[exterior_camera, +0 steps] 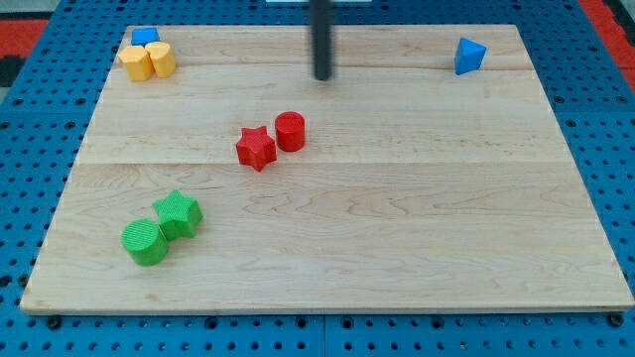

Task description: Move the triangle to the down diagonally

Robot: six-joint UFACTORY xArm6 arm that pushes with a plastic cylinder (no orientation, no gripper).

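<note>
The blue triangle point(469, 56) is seen near the top right corner of the wooden board point(397, 228), standing alone. My tip point(322, 77) is placed near the board's top edge, around the middle, well apart from the triangle and to its left in the view. No gripper is carried: the arm ends in a plain dark rod, and nothing is touched or held by it.

Below the tip, and slightly to the view's left, a red star point(256, 148) and a red cylinder point(290, 131) are found touching. At the top left corner, two yellow blocks point(147, 60) are set against a blue block point(145, 37). Toward the bottom left, a green star point(179, 213) is pressed against a green cylinder point(146, 243).
</note>
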